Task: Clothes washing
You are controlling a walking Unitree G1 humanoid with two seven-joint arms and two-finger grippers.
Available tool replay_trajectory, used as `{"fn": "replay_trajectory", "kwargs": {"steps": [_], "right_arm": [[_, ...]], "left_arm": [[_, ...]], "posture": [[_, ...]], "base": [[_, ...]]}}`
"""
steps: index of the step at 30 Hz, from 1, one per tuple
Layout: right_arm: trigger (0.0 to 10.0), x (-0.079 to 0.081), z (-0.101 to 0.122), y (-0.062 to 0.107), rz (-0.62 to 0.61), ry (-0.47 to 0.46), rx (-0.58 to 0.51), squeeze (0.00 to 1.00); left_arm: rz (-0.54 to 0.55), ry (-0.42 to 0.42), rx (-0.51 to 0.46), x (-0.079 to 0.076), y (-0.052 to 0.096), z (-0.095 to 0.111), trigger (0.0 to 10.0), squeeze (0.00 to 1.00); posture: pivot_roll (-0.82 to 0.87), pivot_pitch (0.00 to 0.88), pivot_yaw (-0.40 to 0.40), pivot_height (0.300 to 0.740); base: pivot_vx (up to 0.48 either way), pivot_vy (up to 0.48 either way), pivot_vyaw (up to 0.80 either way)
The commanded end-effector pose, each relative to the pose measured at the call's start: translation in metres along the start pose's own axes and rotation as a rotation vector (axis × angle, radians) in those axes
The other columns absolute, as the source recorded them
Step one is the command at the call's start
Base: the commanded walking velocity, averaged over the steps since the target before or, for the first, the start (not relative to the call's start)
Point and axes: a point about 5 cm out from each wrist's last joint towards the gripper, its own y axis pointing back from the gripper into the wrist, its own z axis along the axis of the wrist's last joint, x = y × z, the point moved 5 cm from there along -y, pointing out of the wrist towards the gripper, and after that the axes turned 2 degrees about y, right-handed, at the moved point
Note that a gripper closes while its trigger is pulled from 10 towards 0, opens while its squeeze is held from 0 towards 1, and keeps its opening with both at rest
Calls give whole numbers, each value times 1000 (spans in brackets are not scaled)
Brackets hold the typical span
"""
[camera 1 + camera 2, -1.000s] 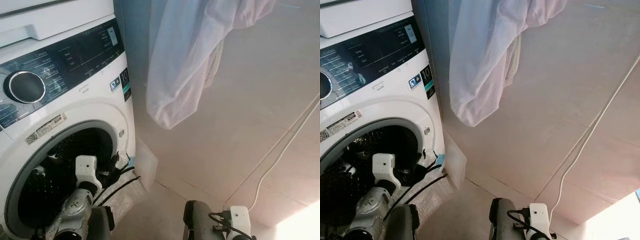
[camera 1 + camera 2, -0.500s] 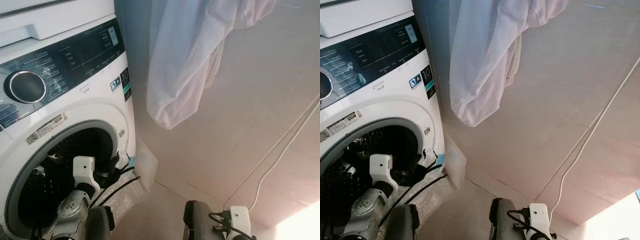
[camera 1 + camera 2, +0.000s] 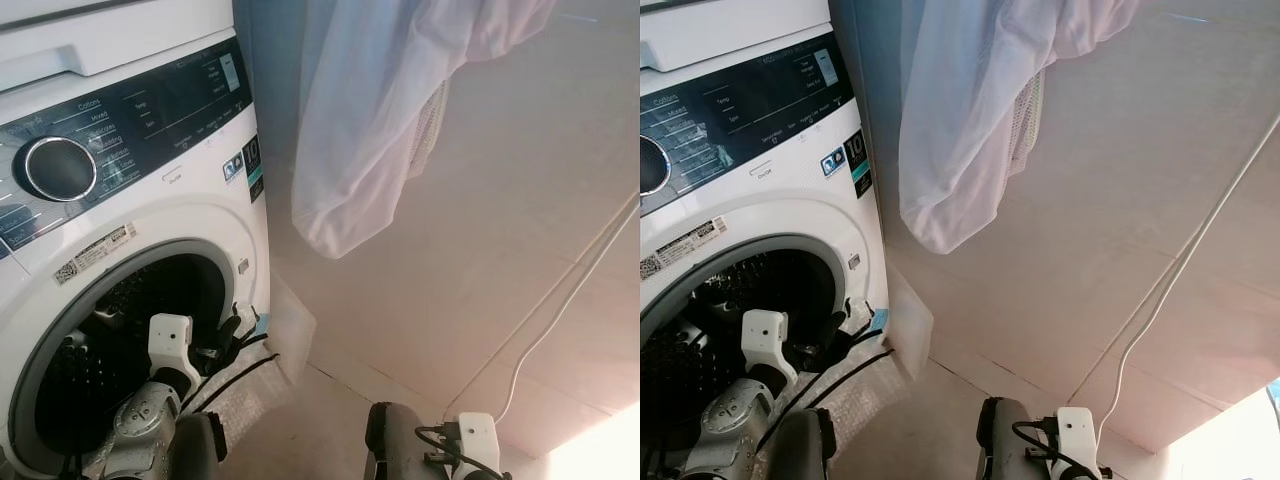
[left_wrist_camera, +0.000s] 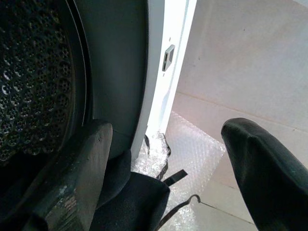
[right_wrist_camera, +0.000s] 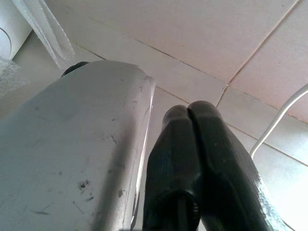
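A white front-loading washing machine (image 3: 150, 220) stands at the left, its round drum opening (image 3: 130, 330) uncovered. My left gripper (image 4: 166, 127) is at the right rim of that opening, open, its fingers (image 4: 82, 163) spread wide with nothing between them. A dark garment (image 4: 130, 192) lies over the drum's lip just below the fingers, with thin black straps trailing out. The perforated drum wall (image 4: 33, 72) shows beside it. My right gripper (image 5: 190, 113) hangs low over the tiled floor, shut and holding nothing.
A white garment (image 3: 370, 130) hangs against the wall to the right of the machine. Bubble wrap (image 3: 240, 390) lies on the floor at the machine's foot. A white cable (image 3: 560, 310) runs down the tiled wall at the right. The door latch slot (image 4: 168, 57) sits in the white front frame.
The view has shifted very slightly. My left arm has stayed at the drum's mouth with hardly any movement, and the right arm has not moved.
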Motion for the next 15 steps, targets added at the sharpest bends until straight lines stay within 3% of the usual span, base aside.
{"fn": "replay_trajectory", "kwargs": {"steps": [1,15], "right_arm": [[10000,32,-54,15,91,6,195,0],[10000,32,-54,15,91,6,195,0]], "left_arm": [[-8,-1,-5,-1,-1,3,10000,0],[-8,-1,-5,-1,-1,3,10000,0]], "posture": [[187,0,-144,462],[187,0,-144,462]], "base": [[0,0,0],[0,0,0]]}}
